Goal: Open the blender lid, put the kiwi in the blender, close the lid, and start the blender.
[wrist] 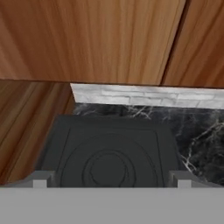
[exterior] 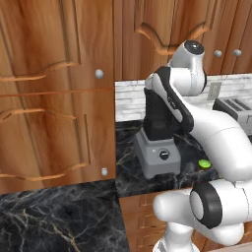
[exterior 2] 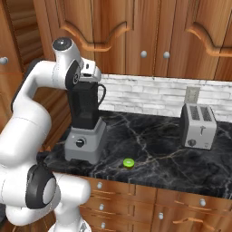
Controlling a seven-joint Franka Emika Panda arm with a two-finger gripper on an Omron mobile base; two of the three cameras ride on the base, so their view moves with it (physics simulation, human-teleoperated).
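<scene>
While lidded, blender point(exterior 2: 84, 131) upright, long axis vertical.

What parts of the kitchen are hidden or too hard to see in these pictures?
- Blender lid: in the left base view the arm covers the jar's top.
- Gripper: in the hand view its tips sit at the bottom edge, cut off; the base views hide it behind the wrist.
- Kiwi: too small in the right base view to show any detail.
- Toaster: cut by the left base view's right edge.
</scene>
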